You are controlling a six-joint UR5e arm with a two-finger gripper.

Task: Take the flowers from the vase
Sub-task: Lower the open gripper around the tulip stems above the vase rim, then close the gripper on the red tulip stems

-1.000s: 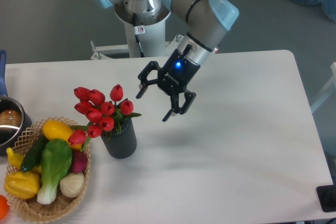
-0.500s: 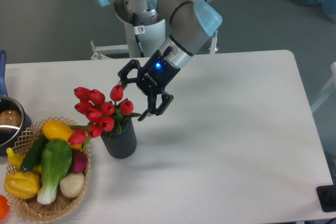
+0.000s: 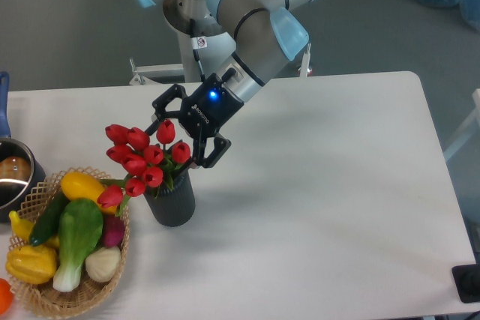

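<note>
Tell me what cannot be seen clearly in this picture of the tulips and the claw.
- Tulip stems: hidden inside the ribbed vase, fixed camera.
- Whether the claw touches the tulips: one view, no depth; a bud overlaps the fingers.
- Metal pot: cut by the left edge.
- Basket contents underneath: covered by the top vegetables.

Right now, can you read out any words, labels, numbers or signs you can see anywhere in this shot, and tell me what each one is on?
Pincer: a short line of pale lettering on its black body beside the blue light, too small and blurred to read.
Robot base column: a small white sticker with a red mark, a warning-type label; no text can be made out.
Nothing else in view carries readable text.
</note>
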